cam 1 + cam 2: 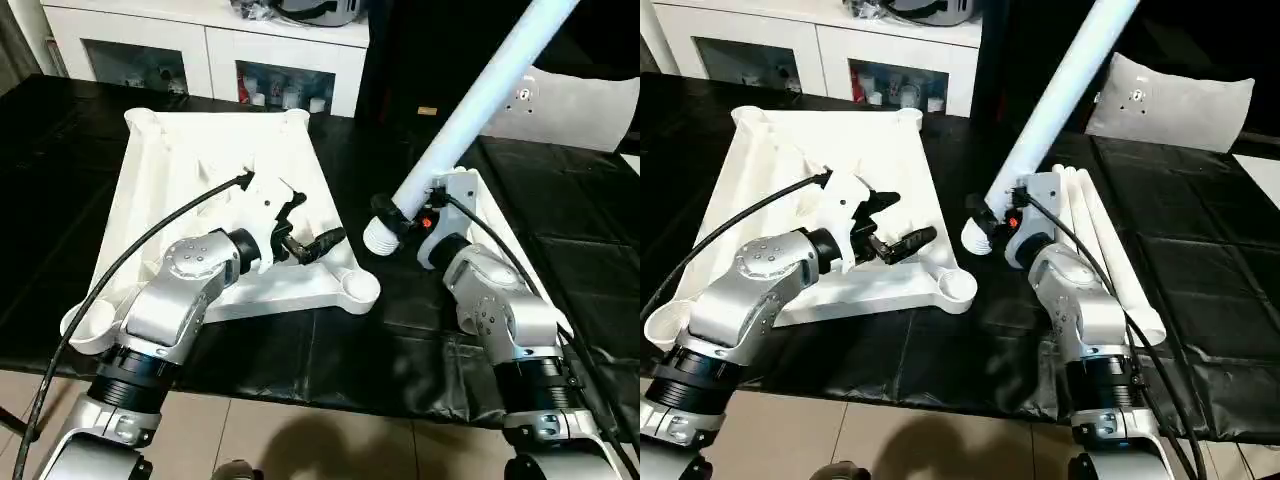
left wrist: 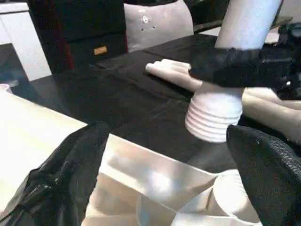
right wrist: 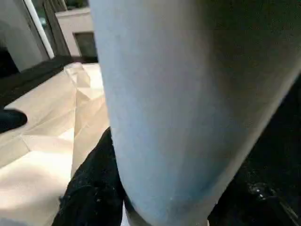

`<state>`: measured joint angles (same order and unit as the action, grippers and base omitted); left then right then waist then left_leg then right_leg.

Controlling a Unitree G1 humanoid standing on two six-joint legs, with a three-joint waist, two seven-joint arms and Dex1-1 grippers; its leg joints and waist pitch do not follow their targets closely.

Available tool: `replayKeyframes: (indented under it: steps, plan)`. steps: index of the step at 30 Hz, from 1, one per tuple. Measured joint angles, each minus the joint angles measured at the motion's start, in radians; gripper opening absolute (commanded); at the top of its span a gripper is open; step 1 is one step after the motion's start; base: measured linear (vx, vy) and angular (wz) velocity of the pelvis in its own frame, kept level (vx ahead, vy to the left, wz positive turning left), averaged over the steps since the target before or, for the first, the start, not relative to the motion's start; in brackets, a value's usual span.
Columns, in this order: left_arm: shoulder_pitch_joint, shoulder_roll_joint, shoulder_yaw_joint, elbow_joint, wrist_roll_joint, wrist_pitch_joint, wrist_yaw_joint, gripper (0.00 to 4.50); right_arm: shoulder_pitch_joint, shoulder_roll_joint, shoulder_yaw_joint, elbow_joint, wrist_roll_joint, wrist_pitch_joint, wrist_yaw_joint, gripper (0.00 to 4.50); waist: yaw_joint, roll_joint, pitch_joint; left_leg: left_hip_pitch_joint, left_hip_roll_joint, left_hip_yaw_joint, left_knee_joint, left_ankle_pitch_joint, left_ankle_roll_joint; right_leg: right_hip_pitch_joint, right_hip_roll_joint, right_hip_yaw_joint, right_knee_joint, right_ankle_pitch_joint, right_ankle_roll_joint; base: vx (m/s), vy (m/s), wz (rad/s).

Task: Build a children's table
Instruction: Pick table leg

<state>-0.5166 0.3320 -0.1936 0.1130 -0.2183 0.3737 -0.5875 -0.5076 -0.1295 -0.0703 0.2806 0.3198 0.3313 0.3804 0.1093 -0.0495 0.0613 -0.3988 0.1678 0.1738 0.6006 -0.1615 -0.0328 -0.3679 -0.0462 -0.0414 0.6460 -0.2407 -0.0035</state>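
The long white tapered plastic leg [image 1: 470, 110] held in the right gripper [image 1: 392, 218] runs up and away from it, out past the picture's upper edge, so its far end cannot be seen. Behind that gripper, the robot's silver forearm covers the near parts of the spare white legs [image 1: 1110, 250]. The upturned white ribbed tabletop [image 1: 215, 170] is partly covered by the left gripper [image 1: 312, 240].

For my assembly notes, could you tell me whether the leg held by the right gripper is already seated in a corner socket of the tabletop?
No: the leg in the right gripper hangs with its ribbed end above the black mat, beside the tabletop.
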Motion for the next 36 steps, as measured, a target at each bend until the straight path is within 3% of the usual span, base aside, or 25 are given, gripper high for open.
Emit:
replayKeyframes:
  steps: [2, 5, 9, 18, 25, 26, 30, 32, 36]
  plan:
    - [0.0, 0.005, 0.0, 0.006, 0.011, -0.004, -0.007, 4.5, -0.005, -0.003, 0.0, 0.0, -0.008, -0.042, 0.001, 1.88, 0.0, 0.001, 0.0, 0.0, 0.0, 0.0, 0.0, 0.0, 0.0, 0.0, 0.0, 0.0, 0.0, 0.0, 0.0, 0.0, 0.0, 0.0]
    - [-0.001, 0.011, -0.002, 0.023, 0.028, -0.012, -0.011, 4.5, -0.007, -0.021, 0.002, -0.017, 0.01, 0.035, 0.031, 1.88, 0.0, 0.001, 0.0, 0.0, 0.0, 0.0, 0.0, 0.0, 0.0, 0.0, 0.0, 0.0, 0.0, 0.0, 0.0, 0.0, 0.0, 0.0]
    - [-0.003, 0.018, -0.012, 0.044, 0.039, -0.034, -0.029, 4.5, 0.004, -0.083, 0.063, -0.024, -0.035, 0.047, 0.096, 1.88, 0.002, 0.003, 0.0, 0.0, 0.0, 0.0, 0.0, 0.0, 0.0, 0.0, 0.0, 0.0, 0.0, 0.0, 0.0, 0.0, 0.0, 0.0]
    - [-0.037, 0.046, -0.064, 0.105, 0.05, -0.076, -0.174, 4.5, 0.022, -0.114, 0.055, -0.033, -0.033, 0.038, 0.125, 1.88, 0.003, 0.016, 0.0, 0.0, 0.0, 0.0, 0.0, 0.0, 0.0, 0.0, 0.0, 0.0, 0.0, 0.0, 0.0, 0.0, 0.0, 0.0]
    - [-0.057, 0.066, -0.128, 0.209, 0.105, -0.097, -0.256, 4.5, 0.046, -0.115, 0.058, -0.046, -0.031, 0.06, 0.133, 1.88, -0.001, 0.025, 0.003, 0.0, 0.0, 0.0, 0.0, 0.0, 0.0, 0.0, 0.0, 0.0, 0.0, 0.0, 0.0, 0.0, 0.0, 0.0]
    - [-0.057, 0.068, -0.132, 0.216, 0.105, -0.092, -0.275, 4.21, 0.048, -0.115, 0.058, -0.055, -0.025, 0.066, 0.139, 1.88, -0.001, 0.025, 0.003, 0.0, 0.0, 0.0, -0.001, 0.0, 0.0, 0.0, 0.0, 0.0, 0.0, 0.0, 0.0, 0.0, 0.0, 0.0]
    - [-0.057, 0.074, -0.137, 0.219, 0.098, -0.067, -0.318, 4.09, 0.071, -0.115, 0.058, -0.084, -0.007, 0.072, 0.159, 1.88, 0.001, 0.025, 0.003, 0.0, 0.0, 0.0, -0.001, 0.0, 0.0, 0.0, 0.0, 0.0, 0.0, 0.0, -0.001, 0.0, 0.0, 0.0]
    - [-0.055, 0.081, -0.139, 0.219, 0.096, -0.063, -0.334, 3.7, 0.087, -0.116, 0.059, -0.085, -0.007, 0.072, 0.166, 1.88, 0.003, 0.025, 0.003, 0.0, 0.0, 0.0, -0.001, 0.0, 0.0, 0.0, 0.0, 0.0, 0.0, 0.0, -0.001, 0.0, 0.0, 0.0]
    - [-0.037, 0.085, -0.14, 0.219, 0.097, -0.065, -0.357, 3.55, 0.107, -0.118, 0.06, -0.103, -0.003, 0.073, 0.174, 1.88, 0.002, 0.026, 0.003, 0.0, 0.0, 0.0, -0.001, 0.0, 0.0, 0.0, -0.001, 0.0, 0.0, 0.0, -0.001, 0.0, 0.0, 0.0]
